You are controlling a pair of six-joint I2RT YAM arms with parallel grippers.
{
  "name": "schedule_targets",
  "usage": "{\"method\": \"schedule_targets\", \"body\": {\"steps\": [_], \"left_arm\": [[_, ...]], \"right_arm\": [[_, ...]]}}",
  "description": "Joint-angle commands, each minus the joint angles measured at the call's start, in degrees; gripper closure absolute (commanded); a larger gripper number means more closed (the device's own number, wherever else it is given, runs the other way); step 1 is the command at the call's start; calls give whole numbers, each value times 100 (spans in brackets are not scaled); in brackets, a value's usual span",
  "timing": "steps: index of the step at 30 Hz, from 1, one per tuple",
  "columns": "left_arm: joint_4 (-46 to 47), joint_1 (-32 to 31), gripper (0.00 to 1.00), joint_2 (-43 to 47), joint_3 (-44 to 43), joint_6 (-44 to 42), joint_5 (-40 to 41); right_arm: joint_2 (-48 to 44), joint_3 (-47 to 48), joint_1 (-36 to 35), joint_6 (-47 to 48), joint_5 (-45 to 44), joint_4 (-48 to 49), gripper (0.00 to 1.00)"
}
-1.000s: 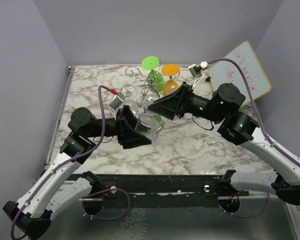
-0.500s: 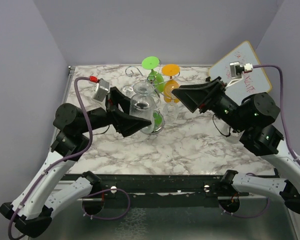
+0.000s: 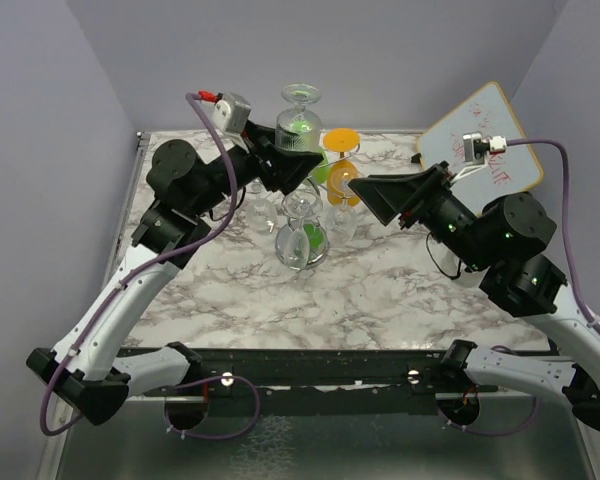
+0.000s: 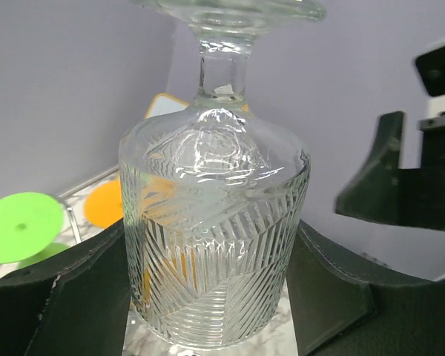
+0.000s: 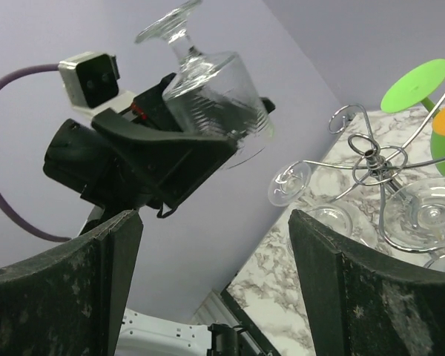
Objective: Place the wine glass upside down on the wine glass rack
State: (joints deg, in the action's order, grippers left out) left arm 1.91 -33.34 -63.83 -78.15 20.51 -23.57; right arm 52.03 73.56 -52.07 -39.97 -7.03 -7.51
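Top view: the left claw (image 3: 292, 165) is clamped on the wine glass (image 3: 299, 120), held foot-up at upper centre of the frame, above the wine glass rack (image 3: 302, 185). The right claw (image 3: 365, 198) stands apart and empty just right of it. This looks like the carry-over step

Left wrist view: the ribbed bowl (image 4: 215, 252) sits between both fingers

Right wrist view: a free scroll arm (image 5: 346, 115) curls at upper right. The held glass likely needs setting down on the table, clear of the hanging glasses (image 5: 289, 185)
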Motion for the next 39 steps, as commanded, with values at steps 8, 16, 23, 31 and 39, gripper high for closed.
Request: {"method": "schedule_targets", "body": {"steps": [8, 16, 23, 31, 39], "left_arm": [[1491, 2129, 75, -655, -303, 622, -1163], [2185, 3346, 75, -602, 368, 846, -1798], [2885, 3977, 77, -454, 1298, 793, -2121], [4058, 4152, 79, -521, 2459, 641, -2564], [6563, 4165, 81, -1351, 3157, 1620, -2535]], "right_arm": [[-93, -96, -21, 120, -363, -177, 16], [-109, -98, -16, 126, -468, -267, 16], [-89, -40, -17, 33, -520, -395, 16], [202, 420, -22, 114, -679, -906, 17], [415, 382, -21, 2, -562, -829, 17]]}}
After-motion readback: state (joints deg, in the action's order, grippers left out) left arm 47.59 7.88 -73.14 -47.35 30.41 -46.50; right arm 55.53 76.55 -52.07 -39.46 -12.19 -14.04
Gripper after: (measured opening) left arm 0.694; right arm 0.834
